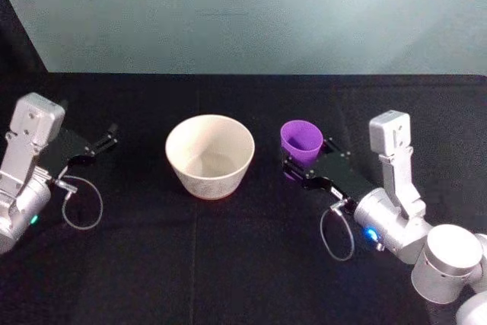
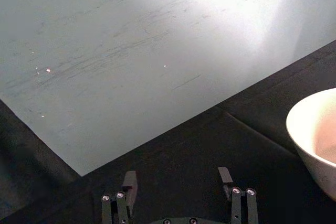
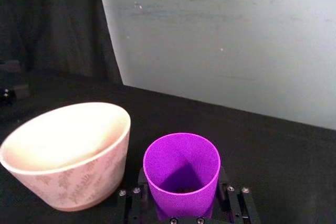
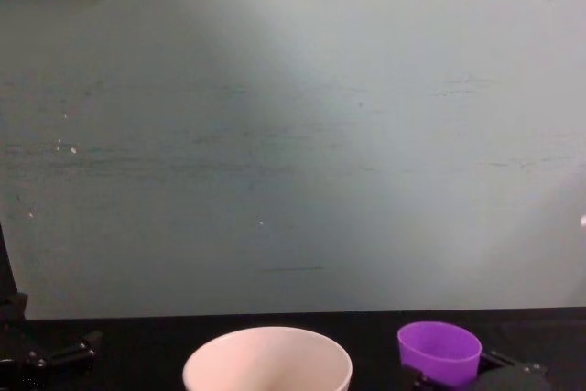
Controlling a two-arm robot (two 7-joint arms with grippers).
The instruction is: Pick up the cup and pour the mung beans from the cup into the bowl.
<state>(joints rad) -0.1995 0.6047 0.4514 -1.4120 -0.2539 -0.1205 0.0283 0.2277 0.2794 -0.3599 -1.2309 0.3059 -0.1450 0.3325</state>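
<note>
Cup (image 1: pixel 302 141) noted upright to the robot's right of the bowl (image 1: pixel 205 180), near it but not touching. The right gripper (image 1: pixel 307 154) reaches in from the right, with one finger on each side of the cup's lower body. In the right wrist view the fingers (image 3: pixel 140 195) are closing on both sides of the cup (image 3: pixel 181 174), so we record it as not yet clamped. The cup's base is hidden behind the gripper, so we cannot tell whether it rests on the black table (image 1: pixel 228 264) or is raised off it.

We see small dark specks (image 3: pixel 184 189) in the shadowed bottom of the cup, too dim to identify. The inside of the bowl looks bare from the head view. Its outer wall (image 3: pixel 73 182) carries a faint leaf pattern.

In the chest view the lower edge cuts off the cup (image 4: pixel 439 350) and the bowl (image 4: pixel 211 363), leaving their upper parts visible.

The left gripper (image 1: pixel 106 142) sits idle at the left of the table, well apart from the bowl. Its fingers (image 2: pixel 129 182) are spread, with nothing between them. In the left wrist view the bowl (image 2: pixel 315 140) is cut off at the frame edge.
</note>
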